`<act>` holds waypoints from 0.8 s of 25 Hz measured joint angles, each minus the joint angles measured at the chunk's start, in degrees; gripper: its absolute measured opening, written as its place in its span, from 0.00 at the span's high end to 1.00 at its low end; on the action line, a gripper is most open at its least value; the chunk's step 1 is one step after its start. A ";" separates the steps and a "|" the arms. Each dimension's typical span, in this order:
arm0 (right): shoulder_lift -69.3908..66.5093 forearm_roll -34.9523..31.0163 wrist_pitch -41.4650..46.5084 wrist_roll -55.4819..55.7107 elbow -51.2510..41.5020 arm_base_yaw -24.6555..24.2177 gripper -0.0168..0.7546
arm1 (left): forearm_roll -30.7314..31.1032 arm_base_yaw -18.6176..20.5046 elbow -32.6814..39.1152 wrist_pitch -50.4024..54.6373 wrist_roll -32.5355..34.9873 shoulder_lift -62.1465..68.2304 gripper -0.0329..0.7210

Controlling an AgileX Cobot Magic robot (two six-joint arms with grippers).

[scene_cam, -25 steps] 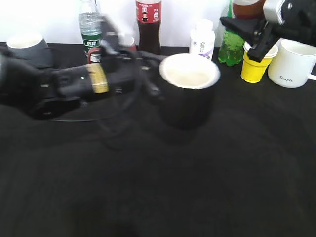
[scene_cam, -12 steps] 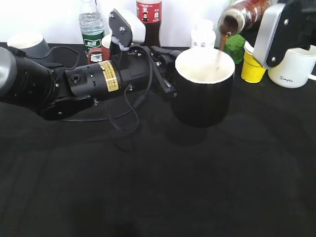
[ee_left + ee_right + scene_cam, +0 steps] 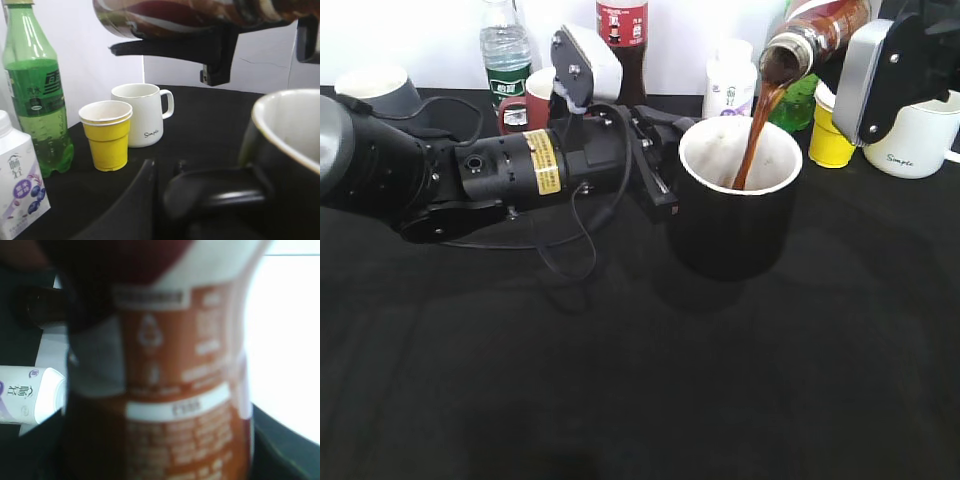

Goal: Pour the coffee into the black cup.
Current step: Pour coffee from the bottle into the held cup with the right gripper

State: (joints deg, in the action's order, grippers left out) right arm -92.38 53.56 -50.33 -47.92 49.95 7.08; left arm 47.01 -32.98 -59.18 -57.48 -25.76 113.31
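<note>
Pouring was under way: I saw the coffee (image 3: pixel 815 30) tilted mouth-down above the cup (image 3: pixel 733 205), a brown stream entering it. My right gripper (image 3: pixel 880 45) was clenched on the bottle's body. My left gripper (image 3: pixel 665 165) was clamped on the cup's handle (image 3: pixel 220 192), cup held above the table (image 3: pixel 620 380).

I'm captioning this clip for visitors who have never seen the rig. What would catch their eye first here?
First, the brown stream falling from the tilted coffee bottle at upper right into the black cup at centre. Next, the left gripper, reaching in from the left and clamped on the cup's handle side. Behind stand a yellow paper cup, a white mug and a green bottle.
</note>
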 joint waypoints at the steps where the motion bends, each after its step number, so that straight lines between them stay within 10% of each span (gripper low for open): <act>1: 0.00 -0.05 0.00 -0.19 0.00 0.00 0.29 | 0.10 0.00 0.00 0.00 -0.15 0.00 0.88; 20: 0.00 -0.10 -0.11 -6.76 0.00 0.00 0.29 | 3.31 0.00 0.00 2.82 -5.09 0.06 0.88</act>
State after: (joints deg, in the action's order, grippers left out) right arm -92.38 53.46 -50.44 -54.68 49.95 7.08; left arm 50.32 -32.98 -59.18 -54.66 -30.85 113.38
